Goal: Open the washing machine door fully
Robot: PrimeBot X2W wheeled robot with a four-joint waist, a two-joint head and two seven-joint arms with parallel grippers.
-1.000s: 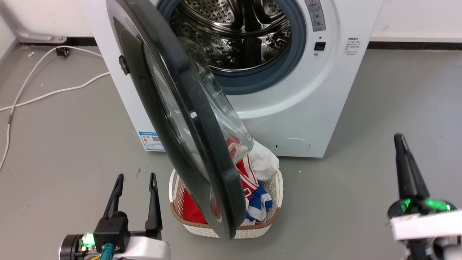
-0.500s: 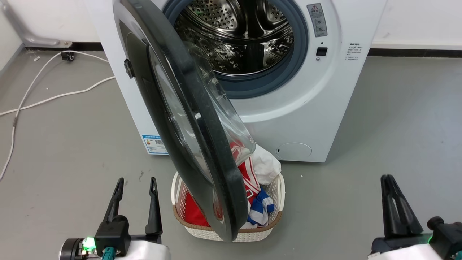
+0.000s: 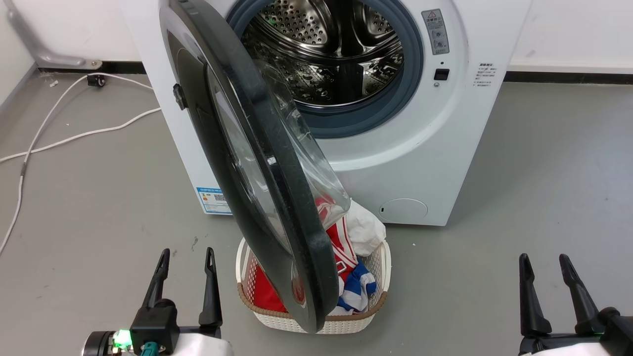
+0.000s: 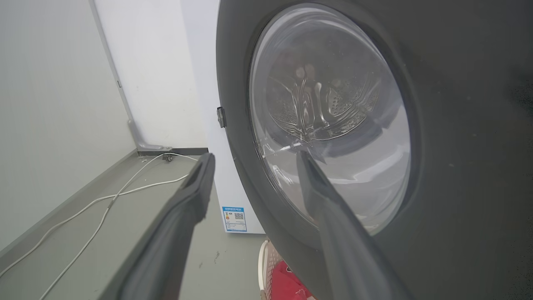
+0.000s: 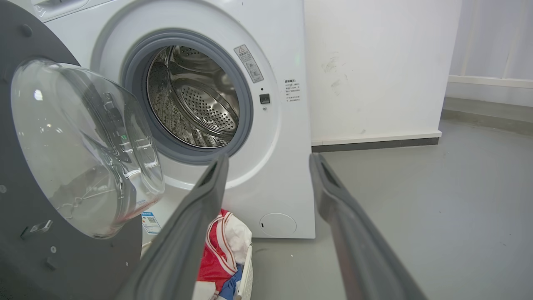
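Obs., standing in front of the machine:

- Washing machine: white front-loader on a grey floor, against a white wall. The steel drum is perforated and shiny, ringed by a grey gasket.
- Washing machine door: swung out on its hinge at the machine's left side. It is nearly edge-on to the head camera, with the drum opening uncovered. The clear glass bowl bulges toward the machine. The door's lower rim hangs over the laundry basket.
- Basket: white woven look with a brown band, on the floor just in front of the machine. It holds a red-and-white garment, a blue-and-white piece and a white cloth.
- Writing: the blue label sticker, low on the front, carries a QR code, but its text is too small to read. A grey warning label right of the opening has a red triangle at the top and symbols below. The small print block further right is illegible.
- Round filter cap is low on the front. The dark latch socket is beside the opening.
- Left gripper: fingers spread, nothing between them, left of the basket. The left wrist view faces the door's outer glass.
- Right gripper: fingers spread, holding nothing, well apart from the machine.
- White cable trails on the floor at left.
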